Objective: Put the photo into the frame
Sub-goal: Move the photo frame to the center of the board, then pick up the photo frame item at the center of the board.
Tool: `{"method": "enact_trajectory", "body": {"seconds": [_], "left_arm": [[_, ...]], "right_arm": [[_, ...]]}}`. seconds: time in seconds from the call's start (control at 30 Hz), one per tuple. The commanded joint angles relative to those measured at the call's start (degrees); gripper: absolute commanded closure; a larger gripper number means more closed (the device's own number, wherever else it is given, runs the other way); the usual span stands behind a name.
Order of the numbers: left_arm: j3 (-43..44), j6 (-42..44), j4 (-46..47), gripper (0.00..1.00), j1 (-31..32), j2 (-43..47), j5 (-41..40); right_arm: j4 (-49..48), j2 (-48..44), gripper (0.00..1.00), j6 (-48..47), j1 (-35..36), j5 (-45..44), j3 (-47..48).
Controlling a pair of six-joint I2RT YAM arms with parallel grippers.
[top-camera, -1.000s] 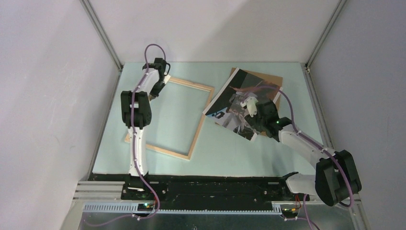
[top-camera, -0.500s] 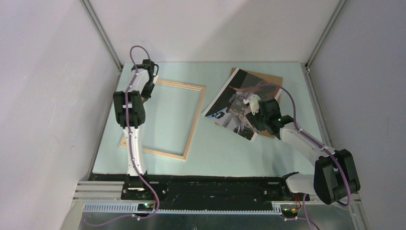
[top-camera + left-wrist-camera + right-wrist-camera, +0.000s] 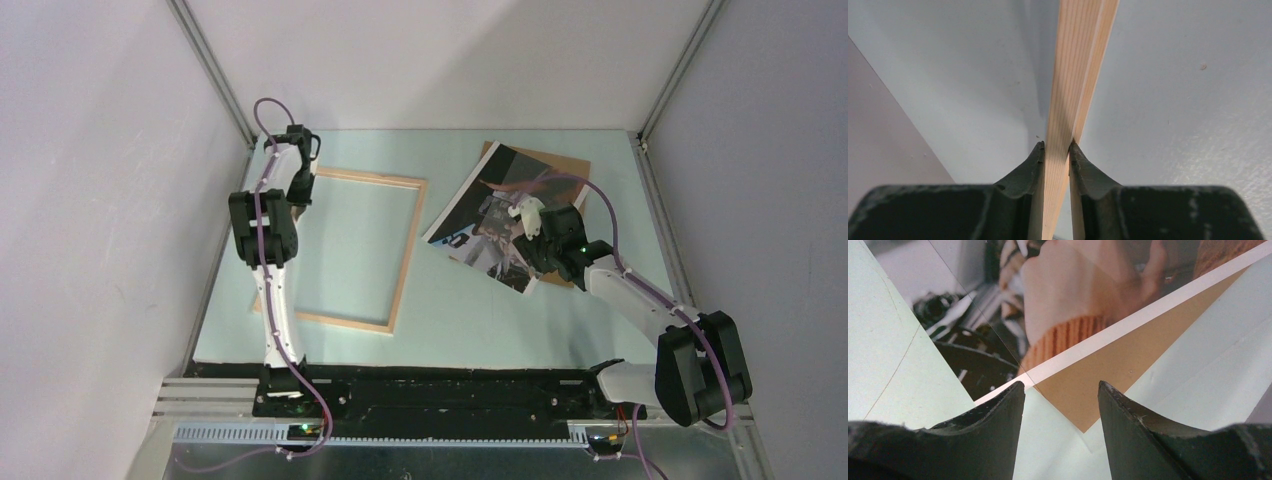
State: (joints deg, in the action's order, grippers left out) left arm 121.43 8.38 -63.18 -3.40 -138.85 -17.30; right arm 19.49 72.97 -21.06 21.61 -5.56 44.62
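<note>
Both ends of the bench [image 3: 560,320] are occupied: the left gripper [image 3: 1056,147] pinches the frame's [image 3: 1078,65] wooden rail; the right gripper [image 3: 1060,390] hangs empty, spread wide, above the photo's [image 3: 1073,290] corner.

The frame [image 3: 408,252] is pale wood with fine straight grain; the photo [image 3: 478,228], upper right, is dark with a white border (an orange ribbed cuff too); the board [image 3: 562,165] is plain brown.

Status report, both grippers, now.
Left gripper shut on the frame. Right gripper open over the photo corner. Photo outside frame, lying on brown backing board.
</note>
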Motion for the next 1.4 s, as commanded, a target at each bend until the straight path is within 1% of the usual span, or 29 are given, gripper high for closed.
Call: {"method": "enact_trajectory", "body": {"seconds": [0.0,0.03,0.1,0.17,0.2,0.23,0.27,0.3,0.33,0.37,0.4,0.47,0.53,0.57,0.6,0.63,0.7,0.83,0.93,0.97,1.03,1.13,1.23,1.37], "left_arm": [[1.1,-7.4,-0.5,0.99,0.7,0.4,9.8],[1.2,-7.6,-0.5,0.98,0.6,0.4,10.4],[1.1,-7.9,-0.5,0.93,0.6,1.0,11.7],[0.7,-7.9,-0.5,0.82,0.6,2.3,12.8],[0.6,-7.9,-0.3,0.73,0.5,3.5,13.6],[0.4,-7.9,-0.3,0.68,0.6,4.2,14.2],[0.5,-9.3,-0.2,0.57,0.6,5.4,15.5],[0.5,-9.7,-0.2,0.51,0.5,6.0,16.5],[0.5,-10.4,-0.1,0.40,0.6,7.3,16.7],[0.5,-10.7,0.0,0.34,0.6,8.5,18.1],[0.6,-11.2,0.2,0.23,0.6,9.0,18.4],[0.8,-11.7,0.4,0.04,0.6,10.5,18.7],[1.1,-12.2,1.0,0.01,0.8,11.8,18.9],[1.0,-12.4,1.2,0.01,1.1,12.8,19.6],[0.6,-12.7,1.9,0.00,1.7,13.4,20.0],[0.4,-12.8,2.8,0.00,2.1,14.6,21.0],[-0.1,-12.9,4.1,0.00,4.4,16.7,22.2],[-1.4,-11.8,6.9,0.00,11.3,20.3,22.9],[-2.3,-11.6,8.6,0.00,17.3,21.9,24.5],[-2.1,-11.7,9.0,0.00,18.4,21.9,25.1],[-0.4,-11.7,9.2,0.00,21.7,21.3,27.9],[3.1,-11.5,9.3,0.00,26.7,18.1,32.2],[10.0,-11.0,9.4,0.00,31.4,13.6,34.3],[18.3,-11.5,9.4,0.00,35.8,6.1,37.2]], "right_arm": [[0.0,-1.2,0.39,1.1,-0.7,-0.7,2.4],[0.0,-1.3,0.39,1.3,-1.2,-0.7,2.4],[-0.2,-1.4,0.38,2.1,-2.2,-0.6,2.4],[-0.2,-2.0,0.36,3.4,-3.6,-0.5,2.4],[0.1,-2.1,0.31,3.8,-4.7,-0.4,2.6],[0.2,-2.3,0.28,4.9,-5.3,0.0,3.0],[0.9,-2.3,0.24,5.5,-6.8,0.5,3.3],[1.2,-2.3,0.23,7.1,-7.6,1.6,4.1],[2.0,-2.3,0.21,7.9,-9.5,2.3,4.8],[2.3,-2.2,0.19,9.6,-10.4,3.9,5.2],[2.7,-2.1,0.17,10.4,-12.6,4.4,5.7],[2.6,-2.0,0.14,12.5,-16.0,6.5,6.1],[2.5,-1.9,0.11,14.3,-19.5,8.2,6.3],[2.3,-1.7,0.09,15.5,-20.3,9.5,6.4],[2.2,-1.6,0.08,16.0,-23.4,10.2,6.6],[2.1,-1.2,0.07,17.1,-24.7,11.6,6.8],[2.0,-0.4,0.06,18.6,-28.4,14.2,7.2],[2.2,2.9,0.05,20.7,-36.0,18.7,8.5],[2.2,6.2,0.06,22.9,-40.1,22.0,9.6],[2.1,6.9,0.06,23.2,-41.8,22.3,10.0],[1.8,8.9,0.06,23.6,-44.1,23.5,10.5],[1.9,12.4,0.07,24.1,-46.4,24.8,11.4],[2.2,15.0,0.08,24.3,-47.9,25.1,12.6],[2.7,19.8,0.09,24.7,-49.2,25.5,14.5]]}}
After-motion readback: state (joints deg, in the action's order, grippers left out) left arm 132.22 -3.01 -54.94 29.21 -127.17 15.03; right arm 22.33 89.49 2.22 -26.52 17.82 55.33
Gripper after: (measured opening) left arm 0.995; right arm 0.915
